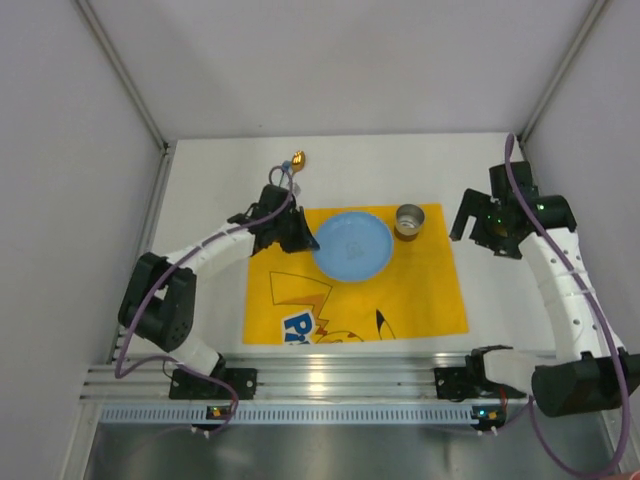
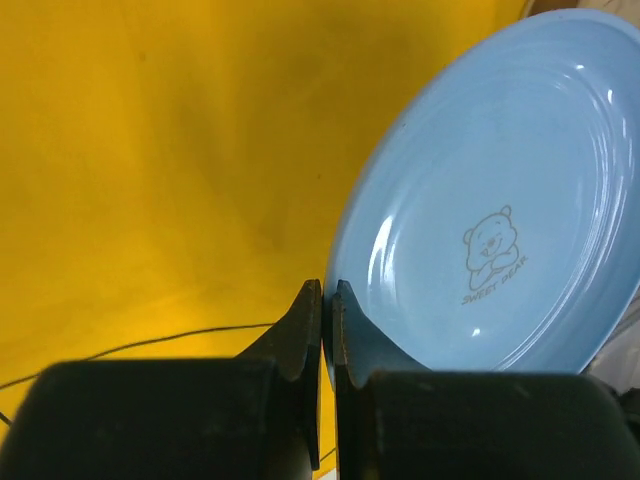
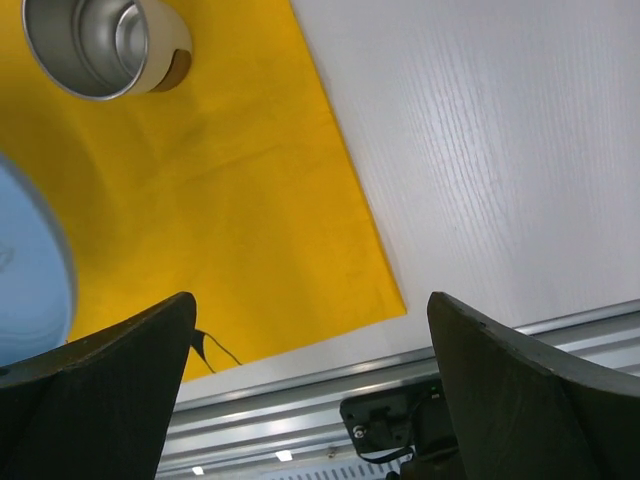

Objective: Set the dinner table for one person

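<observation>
A light blue plate (image 1: pixel 350 247) with a bear print is held above the yellow placemat (image 1: pixel 400 290), which is spread on the white dinner table (image 1: pixel 220 170). My left gripper (image 1: pixel 310 240) is shut on the plate's left rim. In the left wrist view the two fingers (image 2: pixel 308 325) pinch the edge of the plate (image 2: pixel 480 220). A steel cup (image 1: pixel 409 221) stands on the mat just right of the plate. My right gripper (image 1: pixel 465 226) hovers open and holds nothing, right of the cup, over the mat's right edge (image 3: pixel 370 250). The cup (image 3: pixel 105 45) shows at the top left of the right wrist view.
A gold spoon (image 1: pixel 297 158) lies on the bare table behind the mat, near the left arm's cable. The ribbed aluminium rail (image 1: pixel 330 385) runs along the near edge and carries both arm bases. Grey walls close in the left, right and back sides.
</observation>
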